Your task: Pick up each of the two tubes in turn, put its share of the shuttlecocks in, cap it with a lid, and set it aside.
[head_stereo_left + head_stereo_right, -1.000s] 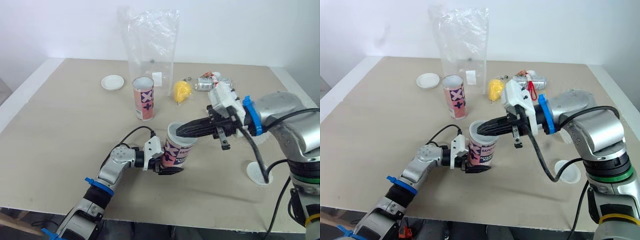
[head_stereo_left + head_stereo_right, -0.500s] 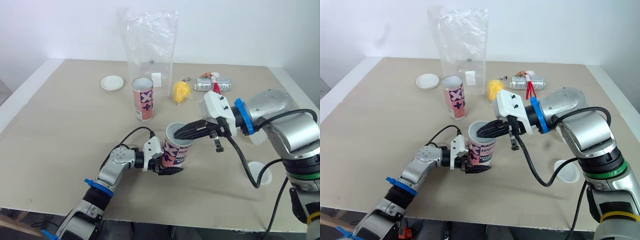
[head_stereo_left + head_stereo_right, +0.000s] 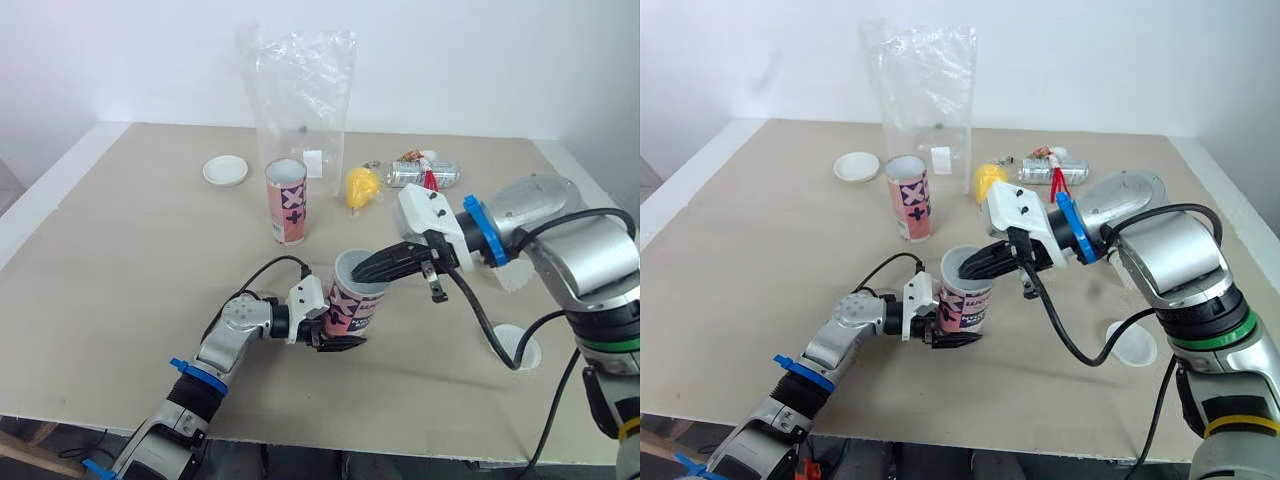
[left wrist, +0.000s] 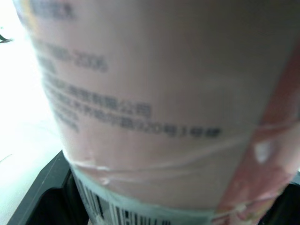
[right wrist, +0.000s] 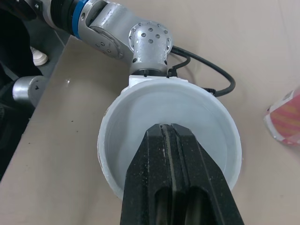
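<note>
The left gripper (image 3: pixel 335 337) was clamped on the tube (image 3: pixel 357 292) near the table's (image 3: pixel 120 260) front. The tube's pink label (image 3: pixel 345 312) bore purple crosses, and its print (image 4: pixel 136 112) was too blurred to read. The right gripper (image 5: pixel 167 130), fingers pressed together and empty, poked into the tube's mouth. A second tube (image 3: pixel 287 200) stood before a clear bag (image 3: pixel 300 90). One lid (image 3: pixel 225 170) lay back-left and another lid (image 3: pixel 516 350) lay to the right.

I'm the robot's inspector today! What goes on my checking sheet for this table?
Surface: beige table, no spills seen.
Job's things: pink cardboard tube held, open-topped; second pink tube upright behind; white round lid at the back, another white lid front right; yellow shuttlecock.
Clutter: tall clear plastic bag; shiny bottle lying down.
Grippers: left gripper part open around the held tube; right gripper shut, tips at its mouth.
Cables: black cable loops from left wrist; second black cable hangs off right arm.
Surroundings: white wall.
</note>
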